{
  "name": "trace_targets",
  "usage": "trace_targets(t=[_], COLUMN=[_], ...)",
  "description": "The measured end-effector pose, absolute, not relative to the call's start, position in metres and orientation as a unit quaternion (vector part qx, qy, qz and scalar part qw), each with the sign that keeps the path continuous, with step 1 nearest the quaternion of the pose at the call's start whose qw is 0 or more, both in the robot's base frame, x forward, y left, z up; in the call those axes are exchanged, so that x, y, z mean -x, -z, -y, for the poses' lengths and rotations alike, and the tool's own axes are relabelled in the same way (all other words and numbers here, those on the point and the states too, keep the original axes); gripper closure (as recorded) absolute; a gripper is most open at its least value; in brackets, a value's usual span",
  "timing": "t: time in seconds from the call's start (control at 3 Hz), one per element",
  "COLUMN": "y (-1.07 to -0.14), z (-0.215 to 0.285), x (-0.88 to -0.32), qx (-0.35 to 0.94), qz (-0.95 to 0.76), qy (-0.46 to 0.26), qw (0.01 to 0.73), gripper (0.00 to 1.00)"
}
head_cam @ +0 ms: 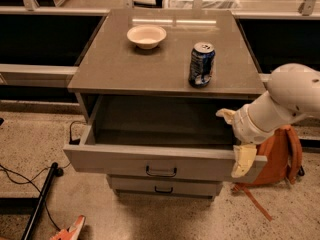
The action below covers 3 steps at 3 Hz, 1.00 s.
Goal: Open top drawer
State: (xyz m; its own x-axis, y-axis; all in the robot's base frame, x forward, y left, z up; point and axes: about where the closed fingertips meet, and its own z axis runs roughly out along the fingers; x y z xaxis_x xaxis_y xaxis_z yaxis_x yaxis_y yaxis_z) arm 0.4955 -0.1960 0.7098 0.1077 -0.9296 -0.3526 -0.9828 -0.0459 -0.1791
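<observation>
Top drawer (pixel 120 160): bottom centre of view, at 6 o'clock from the bench top. It stands pulled well out, with a plain grey inside and nothing seen in it. The front is tall, flat and grey, with a small black loop handle (pixel 161 172) at its centre.

Handling (judged): a rigid box on slides, light while empty. The smooth face offers no purchase, so take hold at the handle loop or the top lip of the front. Pull straight toward 6 o'clock; an off-centre pull may rack it.

Gripper (pixel 230 141): at the drawer's right front corner, 3 o'clock of the handle. Fingers (pixel 244 159) are spread apart, one in front of the panel and one over the inside. Whether they touch the panel, I cannot tell.

One shorter drawer sits below, shut.

Bench (pixel 125 69): the can (pixel 201 64) is at 12 o'clock of the gripper, and the bowl (pixel 146 36) is farther back at 11 o'clock.
</observation>
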Motion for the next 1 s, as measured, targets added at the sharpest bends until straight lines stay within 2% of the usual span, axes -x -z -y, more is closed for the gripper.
trace_targets(t=[0.67,1.0], y=[-0.711,-0.697], z=[0.191,0.186], x=[-0.527,-0.536], qx=[0.724,0.724], qz=[-0.663,-0.665], qy=[-0.079,-0.088], qw=[0.171,0.161], gripper=[0.32,0.42])
